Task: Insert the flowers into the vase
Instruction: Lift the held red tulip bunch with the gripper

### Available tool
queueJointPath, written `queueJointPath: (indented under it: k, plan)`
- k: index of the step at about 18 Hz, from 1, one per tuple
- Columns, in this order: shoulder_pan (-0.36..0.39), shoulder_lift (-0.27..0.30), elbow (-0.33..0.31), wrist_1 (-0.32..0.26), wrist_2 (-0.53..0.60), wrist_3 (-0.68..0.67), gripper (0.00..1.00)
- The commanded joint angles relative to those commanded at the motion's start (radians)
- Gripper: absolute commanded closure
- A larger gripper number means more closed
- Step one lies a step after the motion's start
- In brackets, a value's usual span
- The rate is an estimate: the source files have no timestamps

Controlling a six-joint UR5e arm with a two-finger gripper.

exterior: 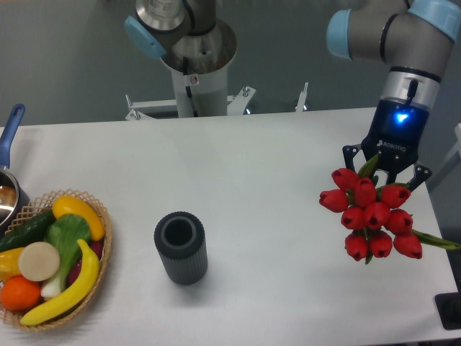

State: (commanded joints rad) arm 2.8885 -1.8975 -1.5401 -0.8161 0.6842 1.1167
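The flowers, a tight bunch of red tulip buds with green stems, hang at the right side of the table with the buds facing the camera. A green leaf or stem sticks out to the right. My gripper is right above and behind the buds and is shut on the bunch; its fingertips are mostly hidden by the buds. The vase, dark grey and ribbed, stands upright with its round mouth open, in the front middle of the table, far to the left of the flowers.
A wicker basket with fruit and vegetables sits at the front left. A pot with a blue handle is at the left edge. The metal robot pedestal stands behind the table. A dark object is at the front right corner.
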Motion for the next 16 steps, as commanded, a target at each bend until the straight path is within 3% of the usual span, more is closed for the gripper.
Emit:
queueJointPath:
  k: [7,12,16]
  plan:
    - [-0.006,0.002,0.009,0.000,-0.035,-0.049,0.67]
    - [-0.070,-0.002,0.009,0.023,-0.038,-0.048,0.67]
    - [-0.133,-0.015,-0.005,0.112,-0.125,-0.046,0.67]
